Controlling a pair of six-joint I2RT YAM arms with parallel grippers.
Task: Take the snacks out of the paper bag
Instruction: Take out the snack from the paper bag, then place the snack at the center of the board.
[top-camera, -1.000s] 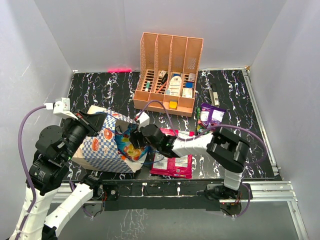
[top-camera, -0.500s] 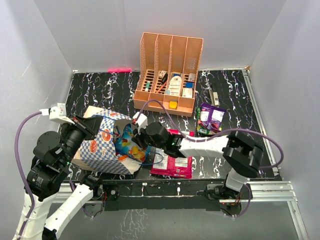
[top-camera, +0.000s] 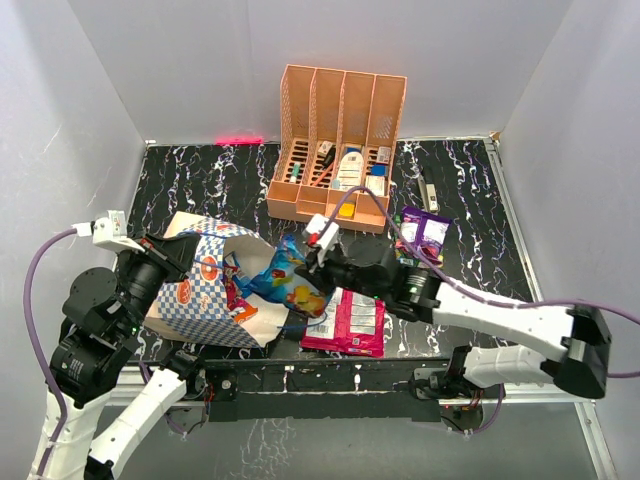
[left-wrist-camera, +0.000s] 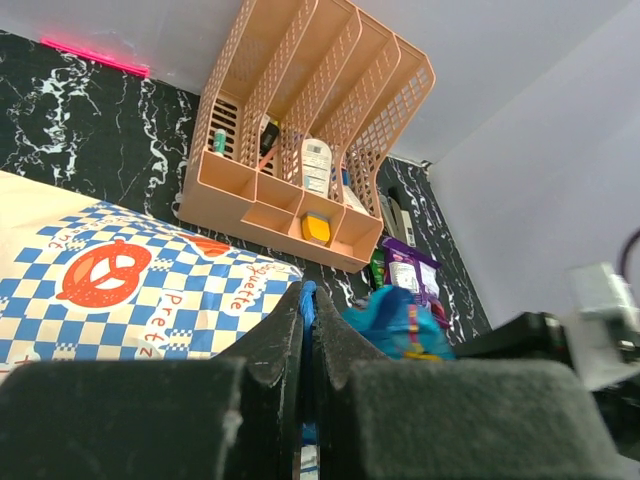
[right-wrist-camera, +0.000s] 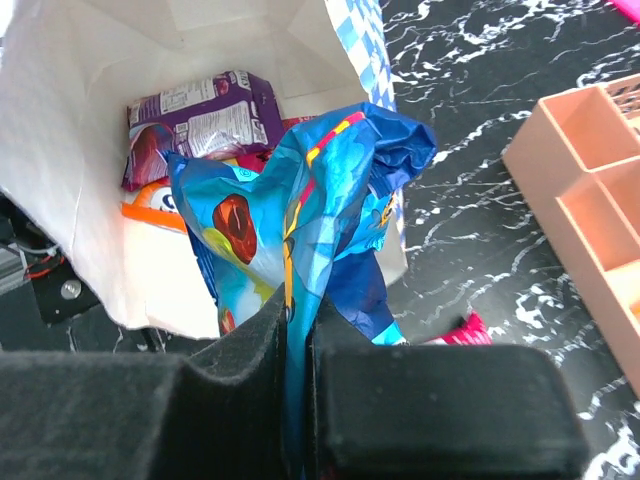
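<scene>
The blue-and-white checked paper bag (top-camera: 195, 290) lies on its side at the near left, its mouth facing right. My left gripper (left-wrist-camera: 308, 310) is shut on the bag's thin blue string handle (left-wrist-camera: 306, 296). My right gripper (right-wrist-camera: 298, 320) is shut on a crinkly blue snack packet (right-wrist-camera: 320, 190), which hangs just outside the bag's mouth (top-camera: 292, 280). Deep in the white inside of the bag (right-wrist-camera: 70, 150) lie a purple packet (right-wrist-camera: 200, 122) and an orange one (right-wrist-camera: 150, 208). On the table rest a pink packet (top-camera: 355, 322) and a purple packet (top-camera: 424, 232).
An orange slotted organizer (top-camera: 340, 140) with small bottles and boxes stands at the back centre. A slim dark object (top-camera: 428, 188) lies to its right. The black marbled table (top-camera: 215, 180) ends at a metal rail (top-camera: 520, 375) in front.
My right gripper has shut on the blue packet and drawn it to the right, out of the bag's mouth. The left gripper still holds the handle.
</scene>
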